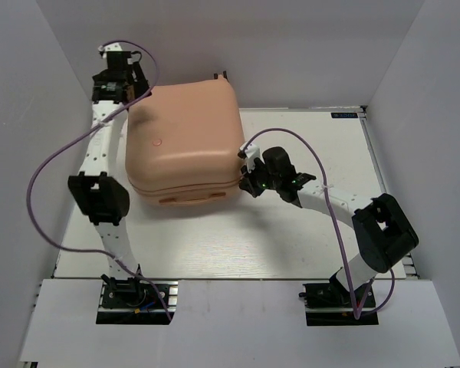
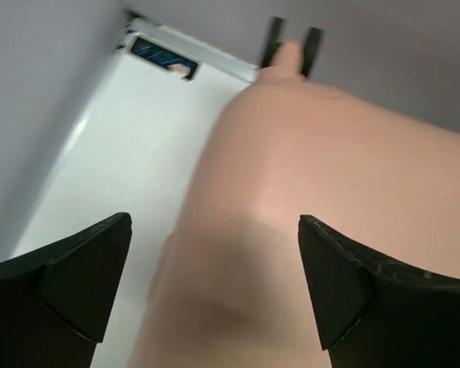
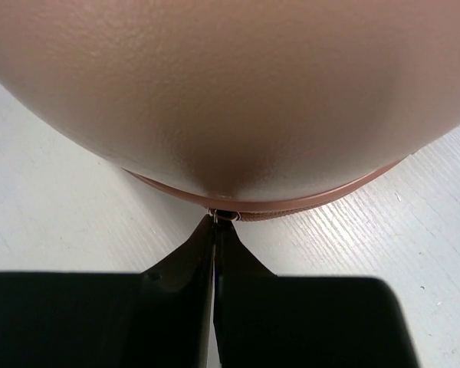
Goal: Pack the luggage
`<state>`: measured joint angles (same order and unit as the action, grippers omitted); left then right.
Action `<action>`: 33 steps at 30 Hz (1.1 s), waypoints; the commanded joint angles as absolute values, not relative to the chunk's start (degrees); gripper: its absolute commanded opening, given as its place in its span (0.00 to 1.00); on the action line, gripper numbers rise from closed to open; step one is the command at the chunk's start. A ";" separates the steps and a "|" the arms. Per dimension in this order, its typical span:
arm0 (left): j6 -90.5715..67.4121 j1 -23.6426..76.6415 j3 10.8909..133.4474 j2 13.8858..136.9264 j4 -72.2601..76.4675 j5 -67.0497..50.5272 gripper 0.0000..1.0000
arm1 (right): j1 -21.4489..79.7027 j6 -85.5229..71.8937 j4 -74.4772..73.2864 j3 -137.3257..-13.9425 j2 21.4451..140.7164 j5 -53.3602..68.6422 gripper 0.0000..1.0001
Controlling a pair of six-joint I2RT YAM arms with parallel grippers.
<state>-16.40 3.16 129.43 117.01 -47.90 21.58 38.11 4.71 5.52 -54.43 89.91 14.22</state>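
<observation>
The pale pink luggage (image 1: 185, 138) lies closed on the white table at the back left. It partly fills the left wrist view (image 2: 307, 199) and the right wrist view (image 3: 230, 84). My right gripper (image 1: 248, 178) is at the luggage's right front corner, shut on the zipper pull (image 3: 219, 217) at the seam. My left gripper (image 1: 134, 83) is open at the luggage's far left corner, its fingers (image 2: 84, 268) spread above the shell and holding nothing.
White walls enclose the table on the left, back and right. Two black posts (image 2: 291, 46) stick up behind the luggage's far edge. Purple cables loop over both arms. Bare table (image 1: 322, 146) lies to the right of the luggage.
</observation>
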 commanded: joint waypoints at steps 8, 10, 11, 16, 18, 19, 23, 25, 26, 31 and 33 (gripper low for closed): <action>-34.96 2.28 97.95 74.53 -73.58 15.06 1.00 | 39.46 1.85 16.16 -53.00 90.18 11.78 0.00; -39.89 4.29 81.07 68.50 -69.20 9.27 1.00 | 39.46 2.02 16.00 -52.91 90.00 11.87 0.00; -41.29 6.39 77.64 60.38 -67.78 8.36 0.97 | 39.38 2.11 15.74 -52.82 89.65 11.69 0.00; -54.29 19.76 59.69 45.37 -66.62 13.25 0.92 | 39.29 2.99 15.38 -52.38 88.69 10.64 0.00; -58.69 25.91 53.91 44.12 -66.45 14.93 0.92 | 39.29 3.25 15.29 -51.86 88.68 10.37 0.00; -61.32 27.32 52.40 44.56 -65.14 15.29 0.92 | 39.29 3.43 15.21 -51.59 88.68 10.11 0.00; -68.36 40.67 47.64 51.84 -58.80 24.64 0.97 | 39.29 3.87 15.03 -50.36 87.81 9.06 0.00; -73.26 46.21 48.60 57.20 -60.19 28.37 1.00 | 39.20 4.04 15.64 -49.23 87.80 8.61 0.00; -77.56 47.27 49.30 58.78 -60.47 32.48 1.00 | 39.20 4.22 15.56 -49.13 87.63 8.44 0.00; -99.11 54.05 43.52 59.85 -57.39 42.34 1.00 | 39.11 4.39 15.73 -47.99 86.75 7.47 0.00; -106.34 54.23 42.11 60.11 -56.52 45.06 1.00 | 39.11 4.57 15.82 -47.46 86.31 7.30 0.00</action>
